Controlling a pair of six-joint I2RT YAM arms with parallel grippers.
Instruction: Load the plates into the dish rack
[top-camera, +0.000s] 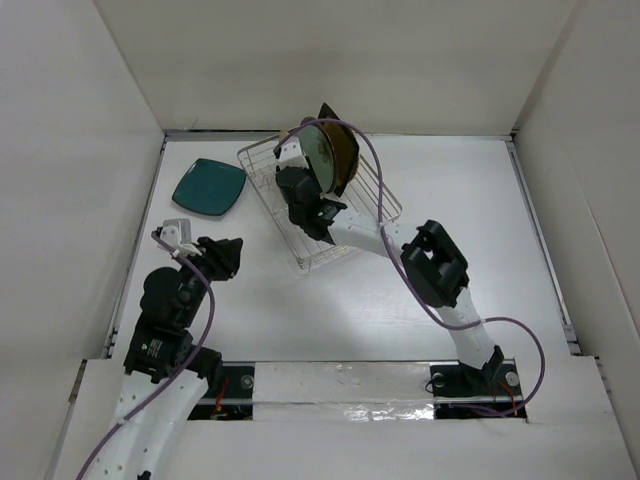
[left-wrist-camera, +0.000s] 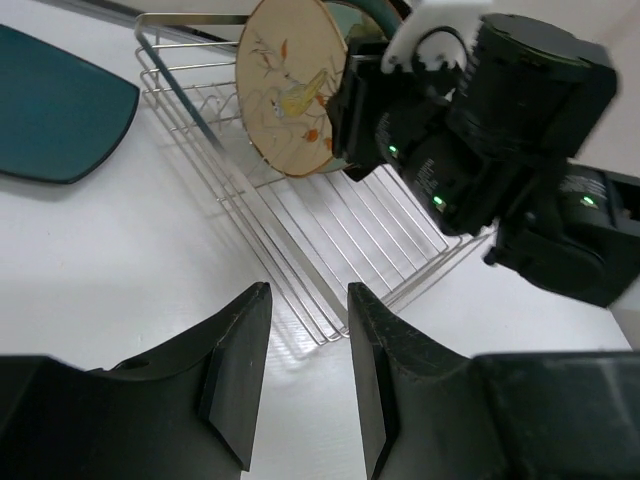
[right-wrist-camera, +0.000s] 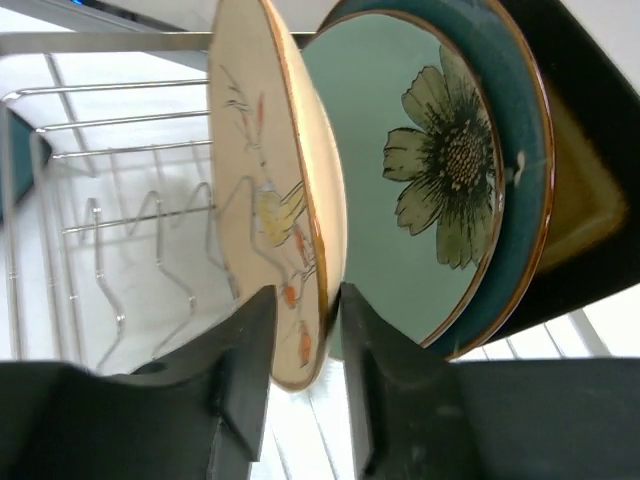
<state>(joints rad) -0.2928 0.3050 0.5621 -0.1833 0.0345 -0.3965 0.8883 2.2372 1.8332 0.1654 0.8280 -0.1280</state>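
The silver wire dish rack (top-camera: 345, 240) sits tilted at mid table. The amber square plate (top-camera: 343, 148), the dark blue-grey round plate (right-wrist-camera: 522, 130) and the pale green flower plate (right-wrist-camera: 420, 170) stand on edge at its far end. My right gripper (right-wrist-camera: 305, 320) is partly open around the lower rim of the cream patterned plate (right-wrist-camera: 262, 190), upright over the tines just in front of the green one. The teal square plate (top-camera: 208, 187) lies flat on the table left of the rack. My left gripper (top-camera: 230, 252) is open and empty, near the rack's near-left corner. The small yellow plate is out of view.
The rack's near half (left-wrist-camera: 340, 235) holds bare zigzag tines (right-wrist-camera: 150, 250). White walls close in the table on the left, back and right. My right arm (top-camera: 430, 265) stretches diagonally from its base to the rack. The teal plate also shows in the left wrist view (left-wrist-camera: 55, 110).
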